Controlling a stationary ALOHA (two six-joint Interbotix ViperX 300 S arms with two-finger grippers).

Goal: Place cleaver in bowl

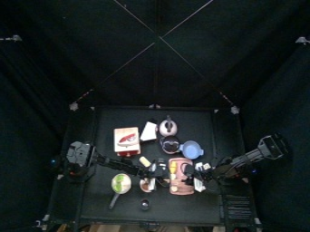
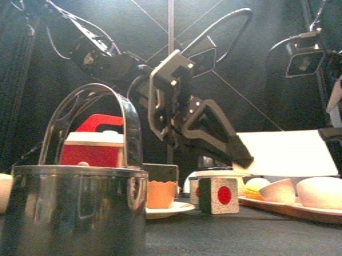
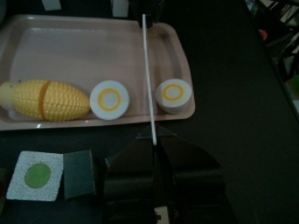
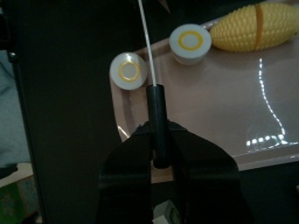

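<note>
Tray (image 3: 47,122) fills the left wrist frame's upper half, eggs (image 3: 111,99) on it. Cleaver (image 3: 149,87) stands edge-on at centre, probably clamped by both grippers; lift it level toward the bowl (image 1: 191,147), right of centre.

The pale pink plastic tray (image 3: 47,35) is smooth with a soft sheen, catching bright glints in the right wrist view. The round polished-metal pot (image 2: 74,210) reflects clearly, its wire handle shiny. The black bench (image 3: 233,96) looks matt. The yellow toy corn cob (image 3: 45,100) looks like ridged plastic.
</note>
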